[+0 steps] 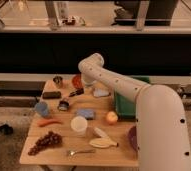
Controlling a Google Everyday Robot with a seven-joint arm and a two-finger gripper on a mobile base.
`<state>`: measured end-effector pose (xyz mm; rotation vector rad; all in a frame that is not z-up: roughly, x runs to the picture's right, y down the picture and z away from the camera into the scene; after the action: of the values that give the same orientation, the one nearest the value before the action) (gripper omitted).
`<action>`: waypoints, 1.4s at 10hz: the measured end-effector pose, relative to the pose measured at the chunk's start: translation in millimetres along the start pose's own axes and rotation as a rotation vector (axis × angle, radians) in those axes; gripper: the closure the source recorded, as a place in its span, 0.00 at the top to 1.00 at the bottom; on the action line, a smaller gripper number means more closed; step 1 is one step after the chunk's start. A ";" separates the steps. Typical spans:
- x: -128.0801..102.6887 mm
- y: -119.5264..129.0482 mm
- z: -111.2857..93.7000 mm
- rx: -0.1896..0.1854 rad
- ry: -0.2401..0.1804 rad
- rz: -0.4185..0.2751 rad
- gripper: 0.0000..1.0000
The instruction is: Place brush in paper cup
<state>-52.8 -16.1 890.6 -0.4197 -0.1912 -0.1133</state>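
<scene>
The brush is held in my claw, off the table, apart from the paper cup. My claw hangs by the red bowl; its spread I cannot tell.

1 brush, 1 paper cup, 1 apple, 1 gripper by bowl.

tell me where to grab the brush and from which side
Grip the brush mid-handle, coming from above and closing across the handle's width. It is already held in the tool, off the table, and the straight black handle is slimmer than the round head. The tool hangs by the handle's far end, beside the orange bowl.
</scene>
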 end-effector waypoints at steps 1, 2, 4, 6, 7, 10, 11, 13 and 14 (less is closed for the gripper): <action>-5.6 -1.4 -5.1 0.013 0.006 -0.011 0.00; -14.5 -4.1 -15.7 0.036 0.017 -0.028 0.00; -28.4 -9.9 -39.0 0.082 0.039 -0.056 0.00; -44.4 -13.8 -67.5 0.140 0.074 -0.083 0.00; -50.0 -12.5 -79.1 0.165 0.097 -0.091 0.00; -66.9 -2.6 -114.4 0.231 0.170 -0.110 0.00; -69.7 0.8 -123.1 0.249 0.188 -0.111 0.00; -77.6 7.7 -149.9 0.294 0.241 -0.113 0.06; -80.3 10.3 -162.3 0.314 0.268 -0.112 0.08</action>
<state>-103.6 -68.5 724.6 -0.0777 0.0334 -0.2443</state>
